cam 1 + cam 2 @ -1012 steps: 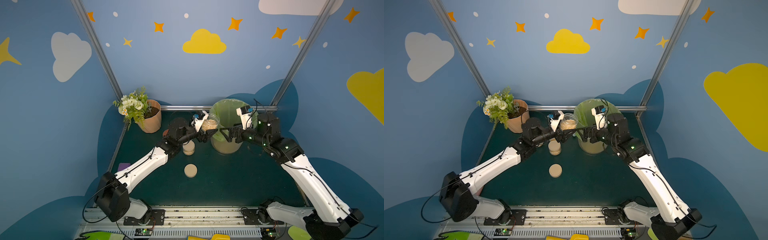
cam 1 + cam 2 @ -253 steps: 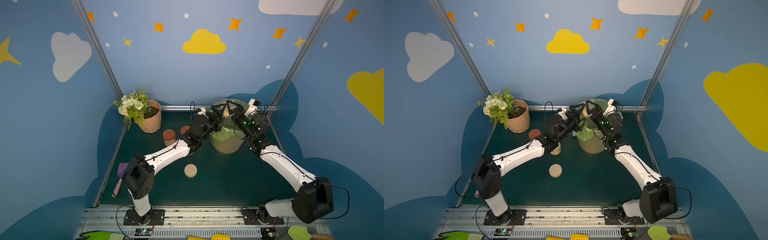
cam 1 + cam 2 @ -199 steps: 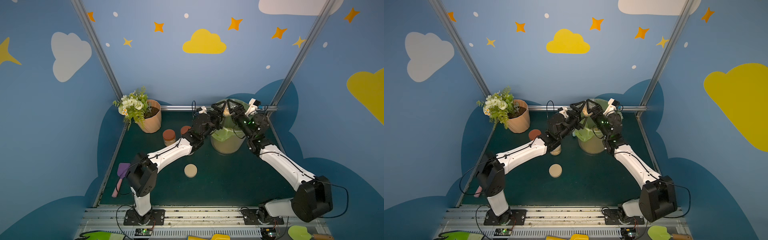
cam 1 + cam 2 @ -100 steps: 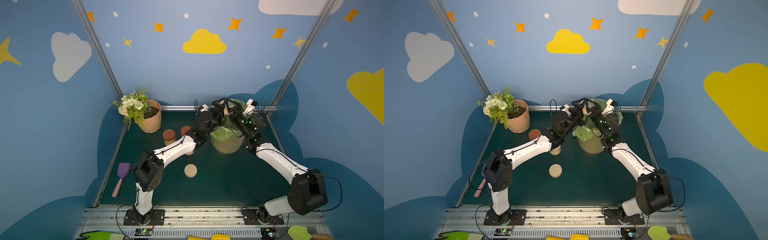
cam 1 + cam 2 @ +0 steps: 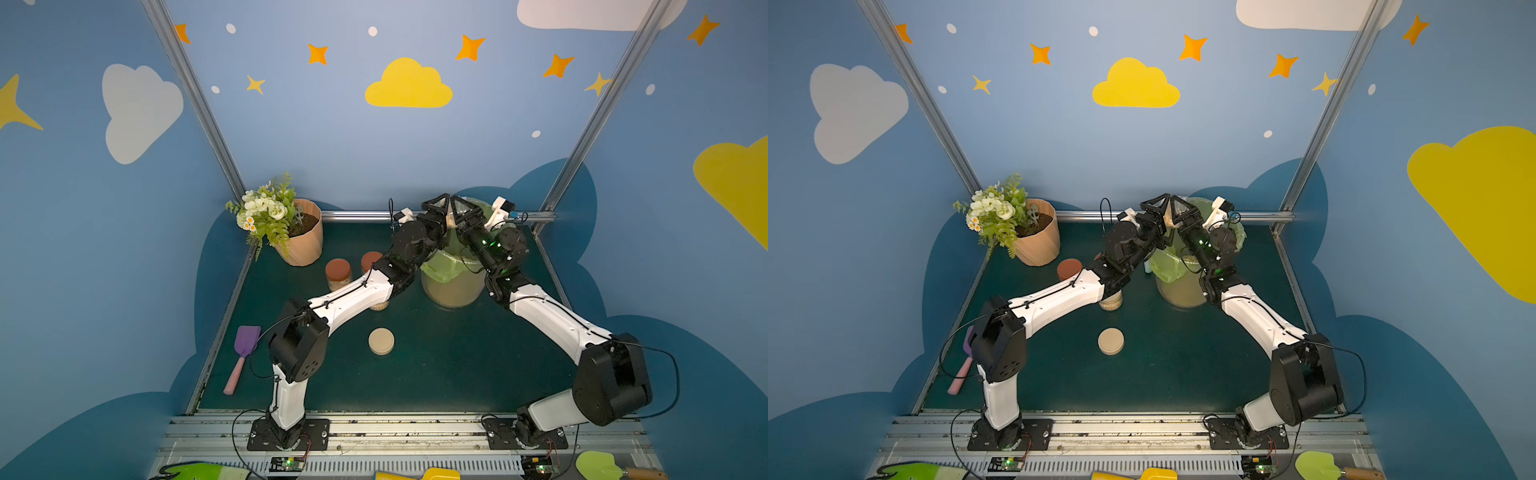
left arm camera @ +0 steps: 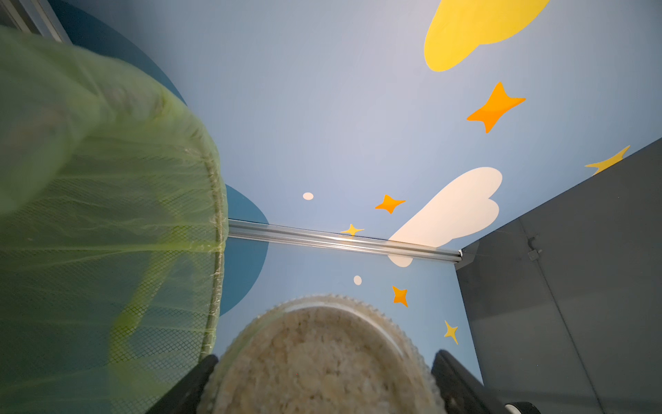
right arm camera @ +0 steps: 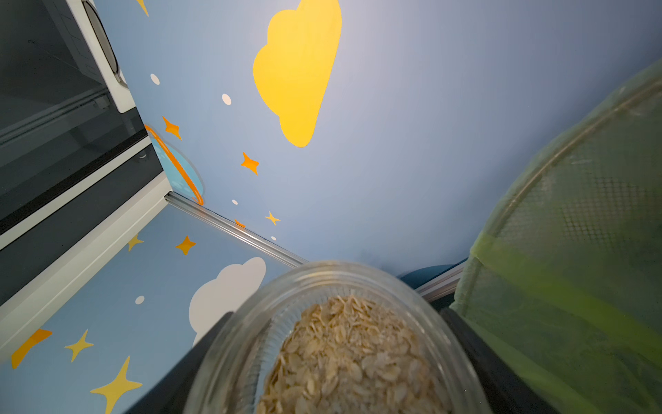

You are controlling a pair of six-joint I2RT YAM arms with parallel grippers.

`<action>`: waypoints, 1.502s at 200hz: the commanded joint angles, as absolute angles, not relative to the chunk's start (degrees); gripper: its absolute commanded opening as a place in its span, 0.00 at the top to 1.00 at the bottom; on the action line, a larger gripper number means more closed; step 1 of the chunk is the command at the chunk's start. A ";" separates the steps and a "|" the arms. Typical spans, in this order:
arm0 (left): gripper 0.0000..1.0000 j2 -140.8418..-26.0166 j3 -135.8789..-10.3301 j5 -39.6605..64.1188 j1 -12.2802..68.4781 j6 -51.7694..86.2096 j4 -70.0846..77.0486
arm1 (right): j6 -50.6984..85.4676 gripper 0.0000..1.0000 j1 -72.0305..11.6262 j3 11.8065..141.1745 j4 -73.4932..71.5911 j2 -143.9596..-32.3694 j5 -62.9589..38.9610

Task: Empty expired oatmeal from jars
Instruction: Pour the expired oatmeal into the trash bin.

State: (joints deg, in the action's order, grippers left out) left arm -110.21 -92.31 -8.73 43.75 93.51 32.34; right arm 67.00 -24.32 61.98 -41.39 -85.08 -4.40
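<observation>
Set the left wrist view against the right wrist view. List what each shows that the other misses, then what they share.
Left wrist only: the jar seen from an end with a scalloped edge, where oatmeal lies packed against clear glass.
Right wrist only: the jar's open threaded mouth with separate flakes visible inside, and an orange ring decal.
Both: an oatmeal jar between dark fingers, the green-lined bin alongside, a yellow cloud, a white cloud and a metal rail.

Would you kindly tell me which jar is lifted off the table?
The jar held up near the green-lined bin; the other three stand on the table.
</observation>
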 commanded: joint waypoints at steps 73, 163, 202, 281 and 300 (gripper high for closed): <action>0.11 -112.74 -97.28 -9.37 43.42 92.47 34.36 | 66.93 0.73 -24.61 64.42 -45.34 -87.64 -8.13; 0.50 -115.08 -99.93 -7.56 43.32 91.06 34.41 | 65.27 0.63 -24.46 64.81 -42.43 -86.62 -10.33; 0.64 -115.05 -100.54 -7.64 43.22 88.51 34.80 | 64.44 0.22 -23.84 64.77 -39.84 -84.80 -9.41; 0.73 -116.34 -103.32 -8.50 42.89 85.88 34.57 | 66.47 0.04 -22.36 64.44 -36.04 -82.99 -8.68; 0.73 -116.63 -104.53 -9.00 42.80 85.14 34.10 | 67.36 0.03 -22.22 64.20 -35.78 -82.83 -9.09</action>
